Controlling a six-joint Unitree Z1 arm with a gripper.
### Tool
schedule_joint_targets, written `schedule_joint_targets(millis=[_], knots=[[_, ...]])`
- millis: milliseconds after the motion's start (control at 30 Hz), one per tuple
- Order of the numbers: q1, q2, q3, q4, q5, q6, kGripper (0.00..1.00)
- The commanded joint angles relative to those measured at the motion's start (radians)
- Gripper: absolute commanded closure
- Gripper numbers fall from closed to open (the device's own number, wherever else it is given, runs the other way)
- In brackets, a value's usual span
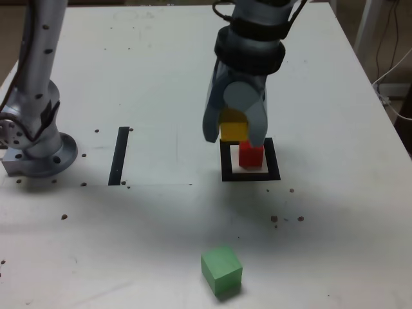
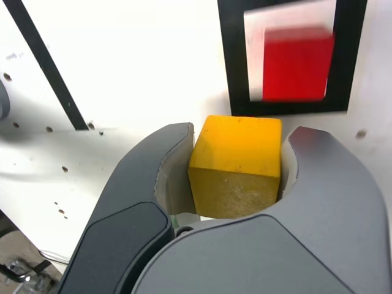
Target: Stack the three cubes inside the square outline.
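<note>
A solid yellow cube with matte faces [image 2: 236, 147] is held between the curved grey fingers of the gripper [image 1: 235, 129]; the jaws are parted by the cube's width, with opposite sides gripped. A matte red cube [image 1: 251, 155] is seated inside the square outline of black tape [image 1: 273, 168], and a matte green cube [image 1: 221, 269] is found apart on the white tabletop [image 1: 141, 238], nearer the exterior view's bottom edge.

The cubes are judged light, stiff and not fragile; modest slip resistance is expected of the matte faces. A hold on two opposite upright faces, centred, is recommended; over-tightening is unlikely to cause damage, but a skewed grip could tilt the cube at release.

The arm [image 1: 251, 38] is extended from above, its fingers pointed downward. The yellow cube is carried raised, beside rather than squarely over the red one in the wrist view.
</note>
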State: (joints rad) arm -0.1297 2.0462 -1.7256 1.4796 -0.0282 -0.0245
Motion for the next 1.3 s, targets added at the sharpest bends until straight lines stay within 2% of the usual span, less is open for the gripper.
schedule_joint_targets(millis=[0,600,1267], knots=[[0.016,0.018,-0.022,0.002,0.0,0.017,0.8],[0.085,0.111,-0.07,-0.016,-0.034,0.076,0.8],[0.095,0.136,-0.072,-0.028,-0.042,0.085,0.8]])
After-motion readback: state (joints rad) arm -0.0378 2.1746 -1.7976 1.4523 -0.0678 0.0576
